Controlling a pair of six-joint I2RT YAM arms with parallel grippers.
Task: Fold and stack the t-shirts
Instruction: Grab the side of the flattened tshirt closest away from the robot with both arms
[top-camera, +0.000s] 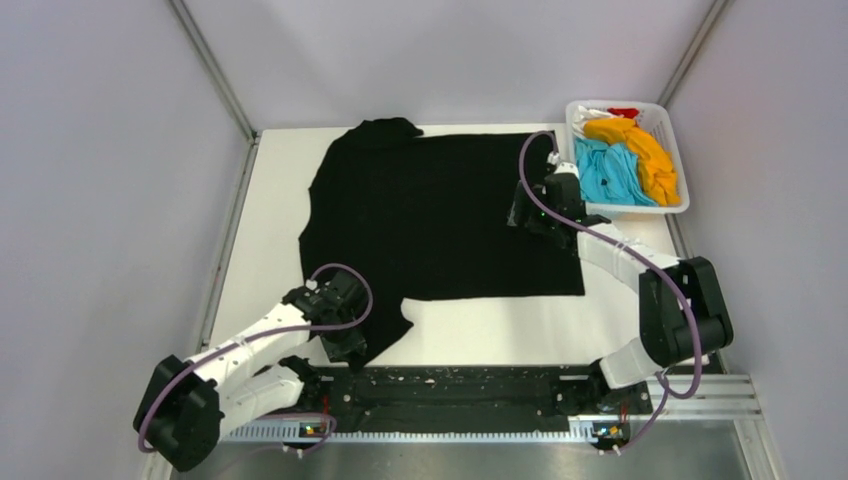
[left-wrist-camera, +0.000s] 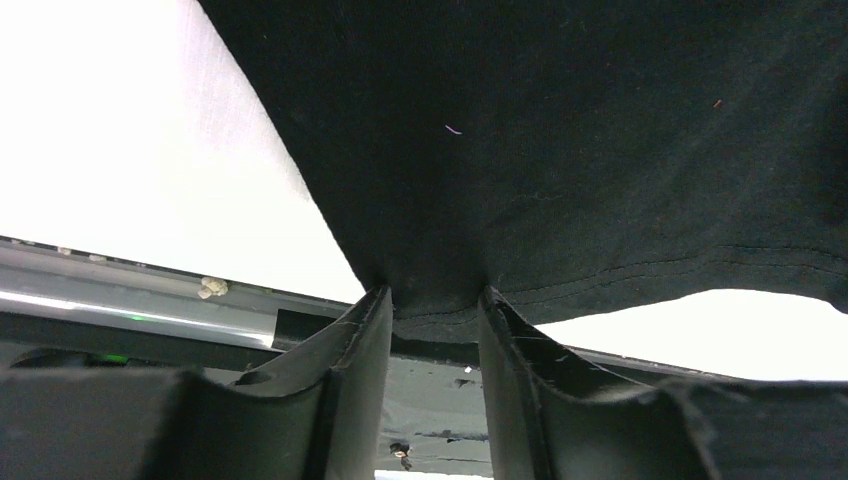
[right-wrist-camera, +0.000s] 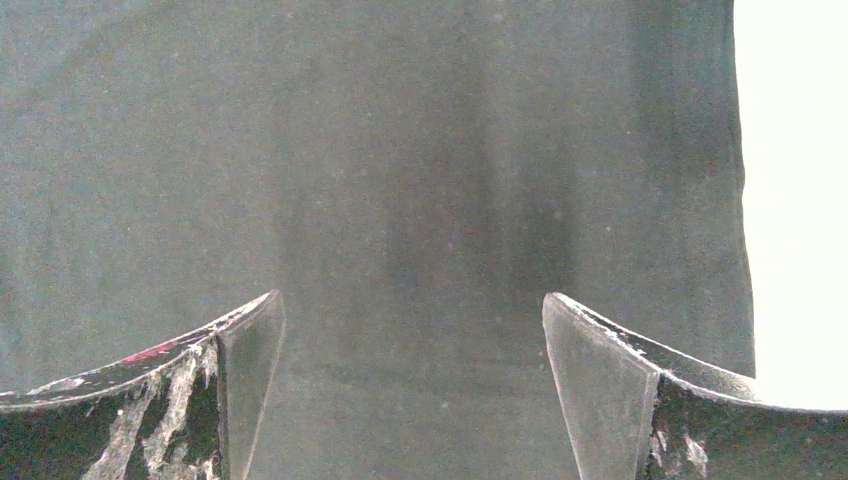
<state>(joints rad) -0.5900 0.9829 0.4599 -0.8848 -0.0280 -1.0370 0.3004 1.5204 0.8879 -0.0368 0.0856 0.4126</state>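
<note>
The large black t-shirt lies spread flat on the white table. My left gripper is at the shirt's near-left sleeve; in the left wrist view its fingertips are closing on the hem of the black cloth. My right gripper hovers over the shirt's right edge, open and empty; in the right wrist view flat black cloth lies under it. The orange shirt, sky-blue shirt, white shirt and red shirt lie crumpled in the basket.
The white plastic basket stands at the table's far right corner, just beyond my right gripper. A black mounting rail runs along the near edge between the arm bases. Grey walls enclose the table on the left, back and right.
</note>
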